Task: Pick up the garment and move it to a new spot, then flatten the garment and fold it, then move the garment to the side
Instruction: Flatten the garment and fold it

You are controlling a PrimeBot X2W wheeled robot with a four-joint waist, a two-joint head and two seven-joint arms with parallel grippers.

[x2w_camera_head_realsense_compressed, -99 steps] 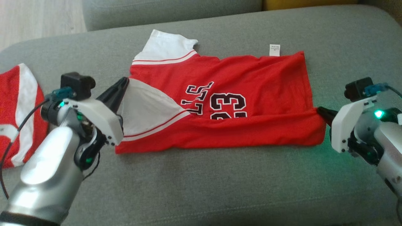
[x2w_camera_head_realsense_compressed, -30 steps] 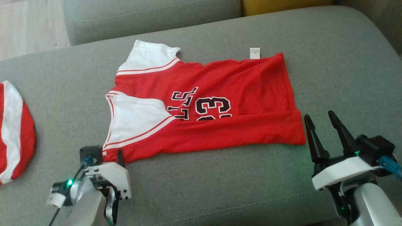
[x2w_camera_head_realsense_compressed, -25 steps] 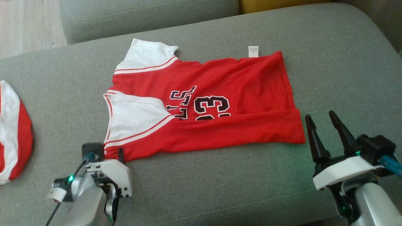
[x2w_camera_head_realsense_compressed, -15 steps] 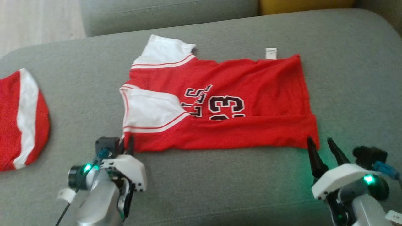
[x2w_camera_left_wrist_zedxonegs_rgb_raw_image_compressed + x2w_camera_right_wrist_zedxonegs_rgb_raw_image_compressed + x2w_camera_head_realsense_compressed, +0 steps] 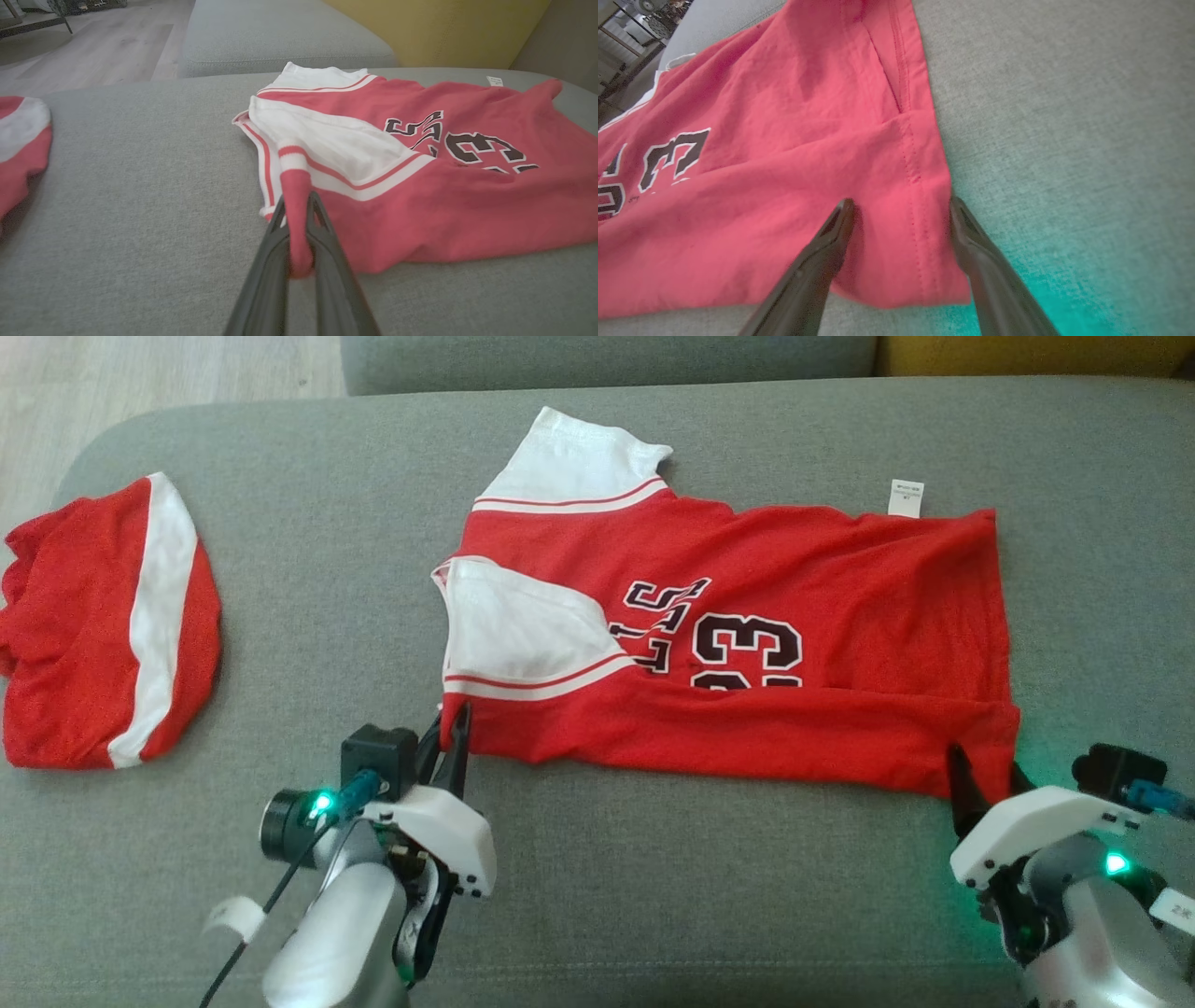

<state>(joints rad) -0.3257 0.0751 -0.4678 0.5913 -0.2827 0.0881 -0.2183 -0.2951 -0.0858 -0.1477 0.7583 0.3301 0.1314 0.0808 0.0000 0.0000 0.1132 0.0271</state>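
Altogether, one red jersey (image 5: 747, 616) lay flat on the grey sofa cushion (image 5: 653, 896). Of two grippers, the left gripper (image 5: 455, 733) had its fingers (image 5: 327, 261) clenched on the jersey's near left corner. The right gripper (image 5: 985, 763) held its fingers spread astride the near right corner. One other red-and-white garment (image 5: 103, 625) lay well left of the jersey.

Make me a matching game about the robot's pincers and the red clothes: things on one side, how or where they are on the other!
Things:
1 left pincer
2 right pincer
3 white tag
4 other garment

States:
A open at jersey hem corner
B far left on the sofa
C shut on jersey
D jersey's far edge

Pairs: 1-C, 2-A, 3-D, 4-B
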